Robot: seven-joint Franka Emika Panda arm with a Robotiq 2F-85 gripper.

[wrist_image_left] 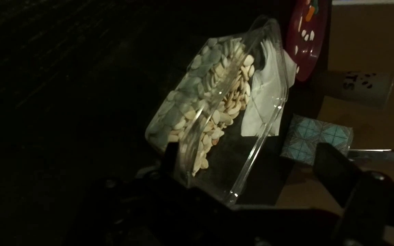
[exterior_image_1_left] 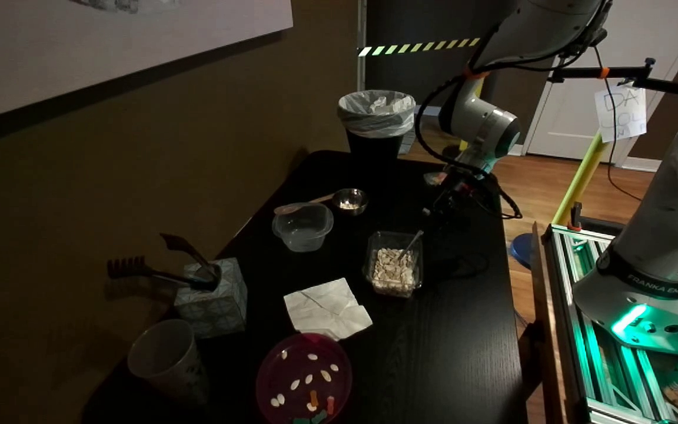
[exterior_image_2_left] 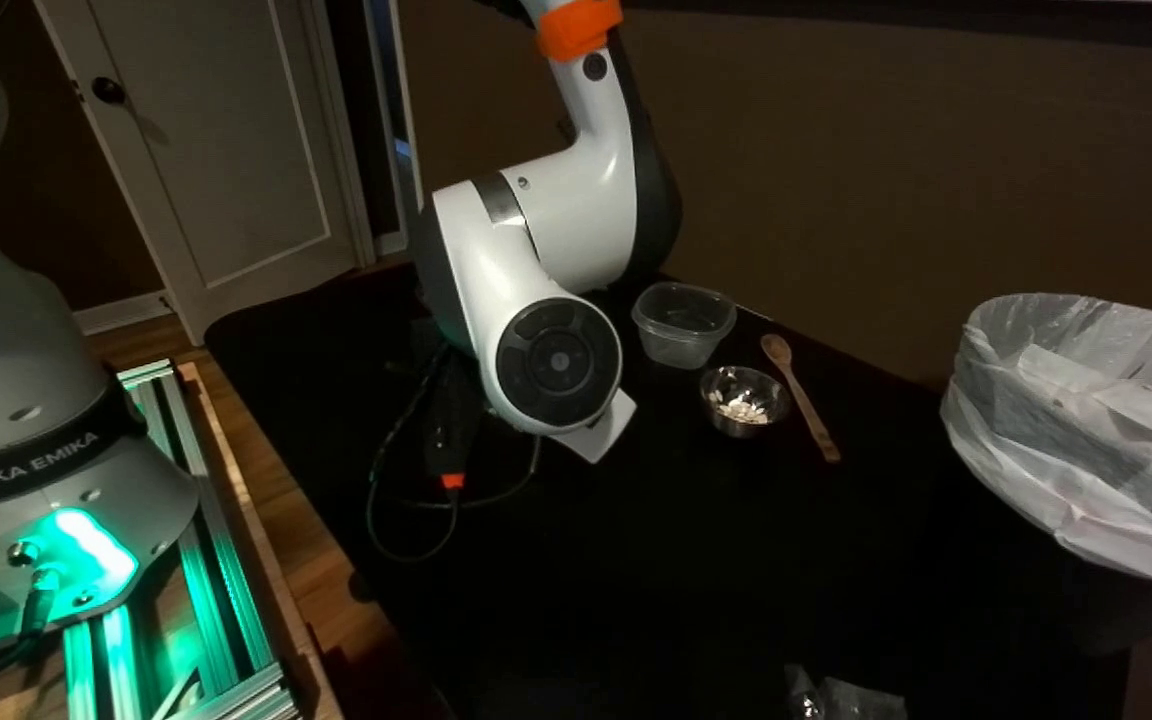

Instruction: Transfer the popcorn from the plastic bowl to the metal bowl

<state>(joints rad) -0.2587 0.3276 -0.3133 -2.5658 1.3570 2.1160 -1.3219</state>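
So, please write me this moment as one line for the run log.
black gripper: open | clear rectangular plastic tub: many pale seeds inside | small round metal bowl: some pale pieces inside

Utensils point(exterior_image_1_left: 140, 270) lean from a patterned box point(exterior_image_1_left: 212, 312) near a napkin point(exterior_image_1_left: 327, 309).

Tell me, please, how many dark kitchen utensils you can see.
2: in an exterior view, the toothed utensil reaches from the patterned box toward the picture's left, and the plain-headed utensil leans out above it. Others may be hidden inside.
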